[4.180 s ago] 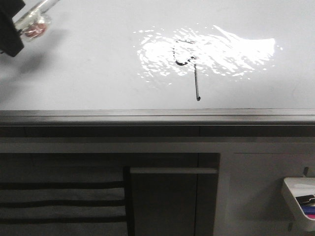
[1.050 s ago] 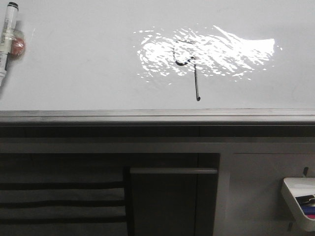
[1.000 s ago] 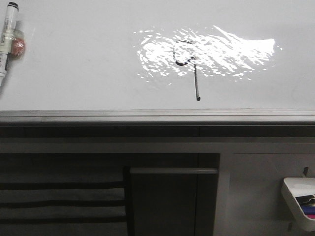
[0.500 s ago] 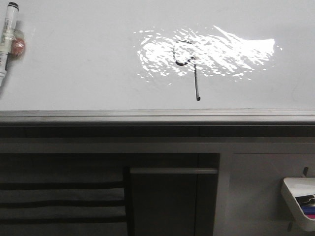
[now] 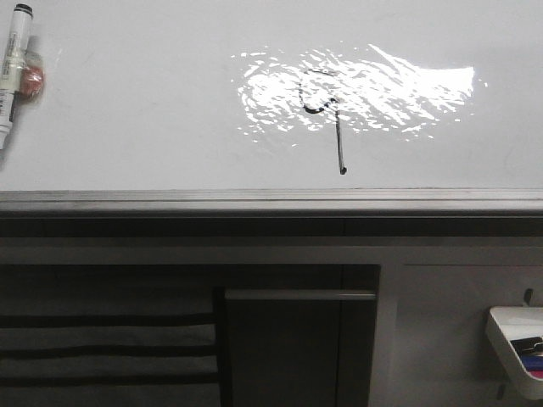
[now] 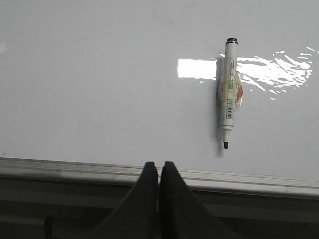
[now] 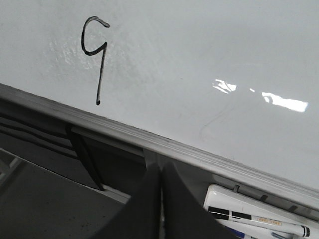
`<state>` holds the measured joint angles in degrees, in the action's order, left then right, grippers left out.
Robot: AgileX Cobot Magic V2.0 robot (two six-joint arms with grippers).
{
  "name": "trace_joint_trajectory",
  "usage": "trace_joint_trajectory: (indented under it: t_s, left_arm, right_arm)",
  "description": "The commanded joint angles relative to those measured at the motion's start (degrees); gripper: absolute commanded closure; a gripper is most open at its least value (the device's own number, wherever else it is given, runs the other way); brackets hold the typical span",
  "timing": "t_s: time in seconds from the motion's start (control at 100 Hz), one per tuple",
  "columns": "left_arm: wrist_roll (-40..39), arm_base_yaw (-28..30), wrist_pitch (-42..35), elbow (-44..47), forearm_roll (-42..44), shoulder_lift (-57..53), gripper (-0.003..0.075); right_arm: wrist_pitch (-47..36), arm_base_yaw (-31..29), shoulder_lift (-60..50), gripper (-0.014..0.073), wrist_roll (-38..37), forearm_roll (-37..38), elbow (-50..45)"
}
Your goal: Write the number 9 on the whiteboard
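The whiteboard [image 5: 127, 127] is glossy white with a wavy glare and a dark grey edge rail [image 5: 254, 202]. The number 9 [image 5: 327, 110] is drawn on it in thin black marker, partly inside the glare; it also shows in the right wrist view [image 7: 97, 55]. A white marker with a black tip [image 5: 12, 68] lies on the board at the far left, and shows in the left wrist view [image 6: 229, 94]. My left gripper [image 6: 159, 165] is shut and empty, over the edge rail, apart from the marker. My right gripper [image 7: 160, 167] is shut and empty, below the rail.
A small white tray [image 5: 517, 348] with coloured items hangs below the board at the right; it shows in the right wrist view [image 7: 259, 214] with markers in it. Dark cabinet panels and a grey handle [image 5: 297, 295] lie under the rail.
The arm that held the marker at the far left 4.2 s ago has gone from the front view. The marker has lain on the board over the last second.
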<state>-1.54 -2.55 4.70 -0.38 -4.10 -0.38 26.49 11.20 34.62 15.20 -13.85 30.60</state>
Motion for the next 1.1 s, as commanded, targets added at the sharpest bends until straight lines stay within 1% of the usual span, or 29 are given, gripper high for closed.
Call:
trace_joint_trajectory:
  t_s: [0.0,0.11,0.27,0.34,0.51,0.57,0.95,0.97,1.0,1.03,1.05,1.06,1.09]
  left_arm:
    - [-0.57,0.02,-4.70,1.71,-0.60,-0.67,0.0741]
    - [-0.57,0.02,-4.70,1.71,-0.60,-0.67,0.0741]
    - [-0.57,0.02,-4.70,1.71,-0.60,-0.67,0.0741]
    - [-0.57,0.02,-4.70,1.71,-0.60,-0.67,0.0741]
    - [-0.57,0.02,-4.70,1.71,-0.60,-0.67,0.0741]
    - [-0.57,0.02,-4.70,1.71,-0.60,-0.67,0.0741]
    - [-0.57,0.02,-4.70,1.71,-0.60,-0.67,0.0741]
    - [-0.57,0.02,-4.70,1.71,-0.60,-0.67,0.0741]
    - [-0.57,0.02,-4.70,1.71,-0.60,-0.67,0.0741]
    - [-0.57,0.02,-4.70,1.71,-0.60,-0.67,0.0741]
    - [-0.57,0.02,-4.70,1.71,-0.60,-0.67,0.0741]
    - [-0.57,0.02,-4.70,1.71,-0.60,-0.67,0.0741]
    - [-0.57,0.02,-4.70,1.71,-0.60,-0.67,0.0741]
  right_arm:
    - [-5.39,-1.09,-3.17,0.0666,0.41,-0.10,-0.99]
    - [-13.46,-3.70,-9.95,0.0666,0.41,0.02,-8.25]
    - [-23.82,-7.34,-21.71,0.0666,0.33,-2.43,-19.83]
    - [-26.49,-8.56,-26.31,0.0666,0.33,-3.21,-24.41]
    - [-27.54,-10.34,-35.54,0.0666,0.33,-4.06,-32.80]
    - [-25.24,-10.74,-36.25,0.0666,0.33,-4.48,-32.70]
    - [-28.71,-10.98,-36.17,0.0666,-0.48,-5.10,-32.81]
    - [-28.83,-10.98,-36.17,0.0666,-1.78,-4.05,-32.81]
    - [-29.54,-10.98,-36.17,0.0666,-5.70,-0.11,-32.81]
    - [-30.30,-10.98,-36.17,0.0666,-13.32,7.58,-32.81]
    - [-30.64,-10.98,-36.17,0.0666,-16.45,10.89,-32.81]
    - [-30.79,-10.98,-36.17,0.0666,-19.23,13.85,-32.81]
    - [-31.34,-10.98,-36.17,0.0666,-22.74,17.80,-32.81]
